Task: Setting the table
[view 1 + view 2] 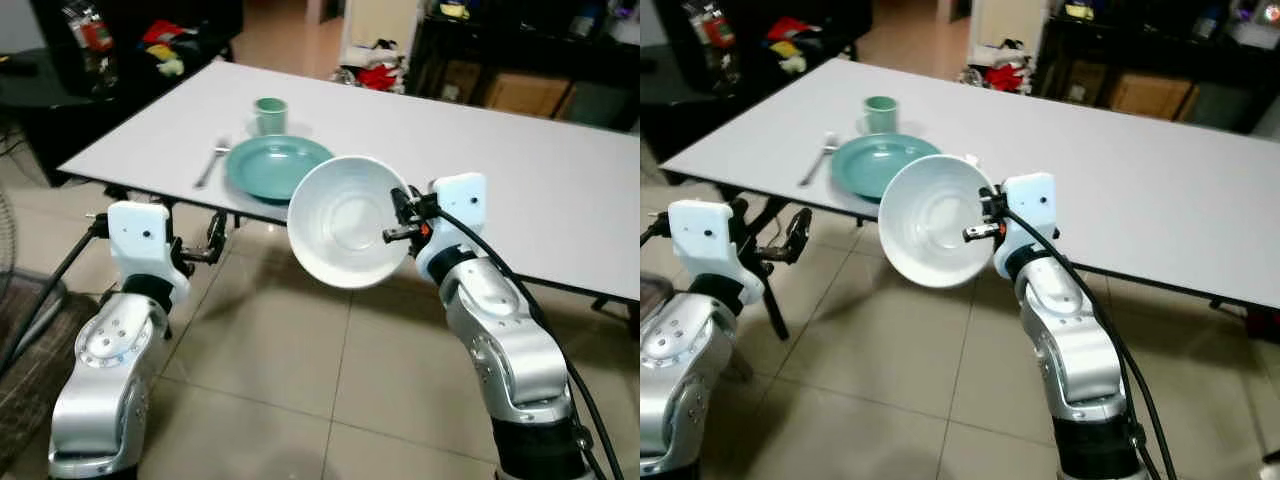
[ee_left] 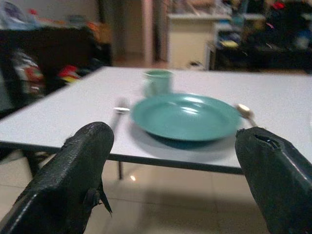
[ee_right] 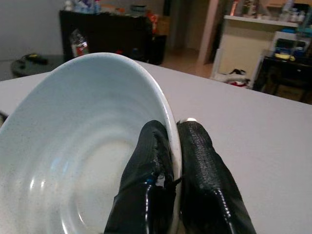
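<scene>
My right gripper [image 1: 400, 222] is shut on the rim of a white bowl [image 1: 345, 222], holding it tilted in the air just off the table's near edge; in the right wrist view its fingers [image 3: 195, 146] pinch the bowl's rim [image 3: 168, 114]. On the white table [image 1: 520, 170] lies a green plate [image 1: 275, 165] with a green cup [image 1: 270, 115] behind it, a fork [image 1: 212, 162] on its left and a spoon [image 2: 246, 113] on its right. My left gripper [image 1: 205, 248] is open, raised in front of the table edge, facing the plate [image 2: 185, 117].
Tiled floor [image 1: 300, 400] lies beneath me. Dark shelving with boxes [image 1: 520, 60] stands beyond the table, and dark furniture with clutter [image 1: 130, 40] at the far left. A fan's edge [image 1: 8, 225] shows at my left.
</scene>
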{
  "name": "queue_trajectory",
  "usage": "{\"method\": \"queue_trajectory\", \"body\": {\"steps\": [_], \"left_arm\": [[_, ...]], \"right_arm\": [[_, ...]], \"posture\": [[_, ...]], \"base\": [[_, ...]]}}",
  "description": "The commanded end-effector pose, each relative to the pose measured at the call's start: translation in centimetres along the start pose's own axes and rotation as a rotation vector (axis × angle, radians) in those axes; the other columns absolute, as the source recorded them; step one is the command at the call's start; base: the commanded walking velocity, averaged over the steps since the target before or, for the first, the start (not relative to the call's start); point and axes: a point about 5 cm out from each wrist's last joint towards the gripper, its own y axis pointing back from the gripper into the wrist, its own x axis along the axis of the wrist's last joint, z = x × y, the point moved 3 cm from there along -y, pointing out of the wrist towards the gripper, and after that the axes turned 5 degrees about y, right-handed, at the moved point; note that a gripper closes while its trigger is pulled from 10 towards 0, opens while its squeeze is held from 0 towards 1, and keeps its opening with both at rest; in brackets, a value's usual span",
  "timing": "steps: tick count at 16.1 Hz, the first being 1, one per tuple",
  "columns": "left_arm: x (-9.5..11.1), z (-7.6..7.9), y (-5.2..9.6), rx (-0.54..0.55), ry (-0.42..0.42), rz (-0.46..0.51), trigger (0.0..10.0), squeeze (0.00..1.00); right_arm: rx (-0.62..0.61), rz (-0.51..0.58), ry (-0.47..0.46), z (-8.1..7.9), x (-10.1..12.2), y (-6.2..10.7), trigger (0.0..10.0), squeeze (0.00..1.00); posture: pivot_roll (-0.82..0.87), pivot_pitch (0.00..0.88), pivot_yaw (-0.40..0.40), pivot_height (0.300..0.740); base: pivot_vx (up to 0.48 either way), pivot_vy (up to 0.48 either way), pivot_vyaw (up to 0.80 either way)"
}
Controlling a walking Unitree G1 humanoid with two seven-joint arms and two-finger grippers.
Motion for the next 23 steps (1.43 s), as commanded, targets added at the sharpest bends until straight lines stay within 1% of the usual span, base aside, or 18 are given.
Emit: {"method": "queue_trajectory", "body": {"steps": [1,2,4,5,8,10,14,18,22,23], "left_arm": [[0.6,0.3,0.0,-0.03,-0.009,0.01,10.0,0.0],[0.6,0.3,0.0,-0.034,-0.012,0.008,10.0,0.0],[0.9,0.0,-0.3,-0.048,-0.028,0.007,10.0,0.0],[0.9,-0.1,-0.4,-0.052,-0.031,0.005,10.0,0.0],[0.7,0.1,-0.7,-0.059,-0.026,0.002,10.0,0.0],[0.6,0.4,-0.8,-0.063,-0.022,0.002,10.0,0.0],[0.3,0.5,-0.5,-0.061,-0.019,-0.003,10.0,0.0],[-0.4,0.5,-0.1,-0.054,-0.023,-0.023,10.0,0.0],[-0.4,0.5,0.0,-0.052,-0.026,-0.024,10.0,0.0],[-0.4,0.4,0.0,-0.052,-0.03,-0.026,10.0,0.0]], "right_arm": [[-0.04,0.029,-0.008,0.7,0.5,0.0,10.0,0.0],[-0.041,0.03,-0.012,0.6,0.5,0.0,10.0,0.0],[-0.054,0.055,-0.039,0.9,1.1,-0.6,10.0,0.0],[-0.055,0.064,-0.042,0.9,1.2,-0.6,10.0,0.0],[-0.058,0.071,-0.045,1.2,1.2,-0.4,10.0,0.0],[-0.064,0.065,-0.063,1.3,1.1,-0.4,10.0,0.0],[-0.058,0.065,-0.073,1.3,1.0,-0.6,10.0,0.0],[-0.063,0.054,-0.089,1.5,0.9,-0.6,10.0,0.0],[-0.068,0.042,-0.1,1.8,0.6,-0.6,10.0,0.0],[-0.079,0.033,-0.12,2.0,0.4,-0.6,10.0,0.0]], "posture": [[0.11,0.0,-0.009,0.74],[0.11,0.0,-0.009,0.74],[0.11,0.0,0.02,0.74],[0.11,0.0,0.026,0.74],[0.1,0.0,0.022,0.74],[0.1,0.0,0.016,0.74],[0.1,0.0,-0.006,0.74],[0.1,0.0,-0.011,0.74],[0.1,0.0,-0.005,0.74],[0.09,0.0,-0.001,0.74]], "base": [[0.341,0.0,0.0],[0.341,0.0,0.0],[0.337,0.0,0.0],[0.337,0.0,0.0],[0.336,0.0,0.0],[0.334,0.0,0.0],[0.337,0.0,0.0],[0.336,0.0,0.0],[0.336,0.0,0.0],[0.337,0.0,0.0]]}}
